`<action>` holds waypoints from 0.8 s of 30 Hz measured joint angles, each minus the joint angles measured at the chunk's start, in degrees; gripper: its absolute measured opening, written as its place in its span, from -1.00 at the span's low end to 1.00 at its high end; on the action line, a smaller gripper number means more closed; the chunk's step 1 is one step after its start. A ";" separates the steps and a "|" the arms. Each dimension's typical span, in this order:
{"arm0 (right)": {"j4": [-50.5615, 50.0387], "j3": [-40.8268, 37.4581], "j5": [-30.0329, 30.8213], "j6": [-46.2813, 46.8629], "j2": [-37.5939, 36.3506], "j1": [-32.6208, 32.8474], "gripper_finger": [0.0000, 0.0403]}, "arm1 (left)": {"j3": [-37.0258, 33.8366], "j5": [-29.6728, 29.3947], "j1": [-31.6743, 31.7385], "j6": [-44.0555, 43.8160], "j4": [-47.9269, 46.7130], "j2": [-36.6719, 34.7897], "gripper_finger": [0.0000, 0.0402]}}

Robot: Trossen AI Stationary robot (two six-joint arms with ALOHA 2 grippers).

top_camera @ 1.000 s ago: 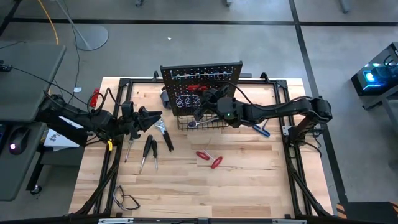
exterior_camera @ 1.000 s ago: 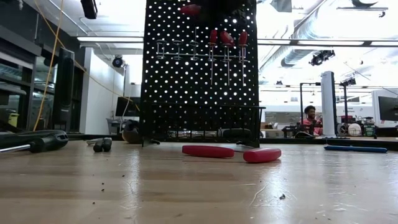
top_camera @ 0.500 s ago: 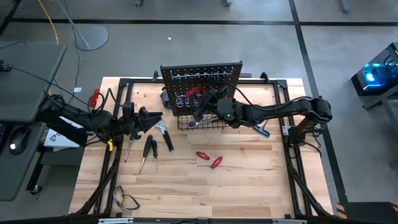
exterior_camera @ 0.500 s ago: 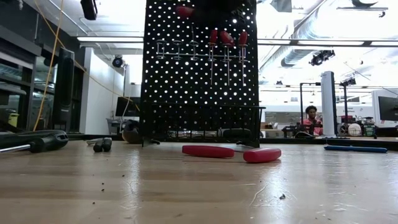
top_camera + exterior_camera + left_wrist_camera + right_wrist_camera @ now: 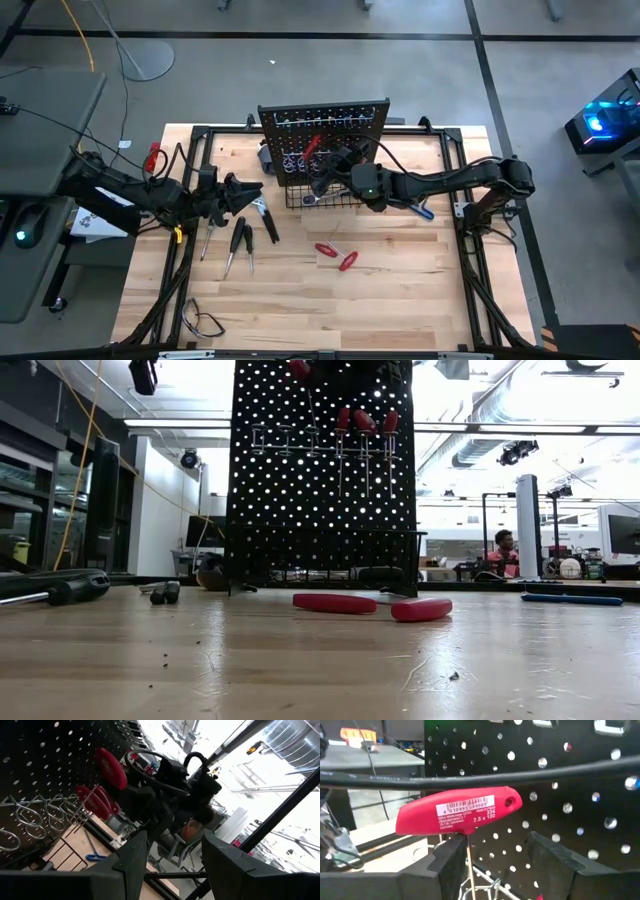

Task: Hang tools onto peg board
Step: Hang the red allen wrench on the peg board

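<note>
The right gripper (image 5: pixel 335 160) is standing open at the peg board (image 5: pixel 325 125), its fingers (image 5: pixel 555 860) flanking a red T-handle tool (image 5: pixel 460 812) without gripping it, while the left gripper (image 5: pixel 250 190) is waiting open and empty over the table (image 5: pixel 400 290).

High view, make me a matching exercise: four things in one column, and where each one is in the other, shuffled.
1. red T-handle tool
2. blue-handled tool
3. black cable loop
4. two red-handled tools

A. on the table, beside the right arm
B. flat on the table's middle
C. up against the peg board
D. table corner on the left arm's side, far from the peg board

Pairs: 1-C, 2-A, 3-D, 4-B
</note>
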 joint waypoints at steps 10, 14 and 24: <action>-9.37 0.13 0.11 24.78 -0.15 -1.32 -0.01 | 0.00 -0.03 0.00 -0.15 -0.02 0.00 -0.17; -8.16 0.11 1.08 30.06 -0.17 -1.58 -0.01 | 0.00 -0.04 0.02 -0.07 -0.03 0.00 -0.17; -7.22 0.11 -3.77 31.65 -0.25 -2.68 -0.01 | 0.00 0.07 0.02 -0.04 -0.25 -0.02 -0.17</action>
